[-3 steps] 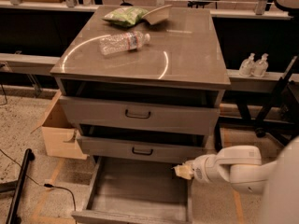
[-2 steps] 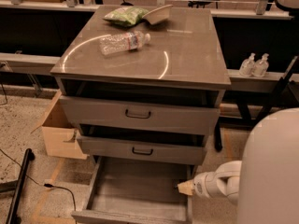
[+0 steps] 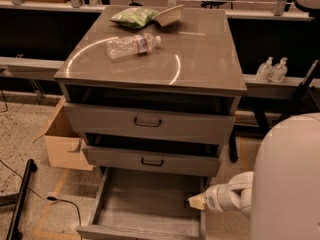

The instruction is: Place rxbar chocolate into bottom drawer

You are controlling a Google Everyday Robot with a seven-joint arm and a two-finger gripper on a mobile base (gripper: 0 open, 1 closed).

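Observation:
The bottom drawer (image 3: 140,204) of the grey cabinet is pulled out, and its plain grey tray shows nothing inside. My gripper (image 3: 196,201) is at the end of my white arm (image 3: 230,199), low at the drawer's right wall, pointing left into the tray. The rxbar chocolate does not show anywhere; I cannot tell whether it is at the gripper's pale tip. My white body fills the lower right corner.
The two upper drawers (image 3: 147,122) are slightly open. On the cabinet top lie a water bottle (image 3: 132,45), a green chip bag (image 3: 134,16) and a pale bowl (image 3: 169,15). A cardboard box (image 3: 62,144) stands left of the cabinet, and two small bottles (image 3: 272,69) on the right shelf.
My gripper has dropped from beside the middle drawer down to the bottom drawer's right wall. My arm has come down with it.

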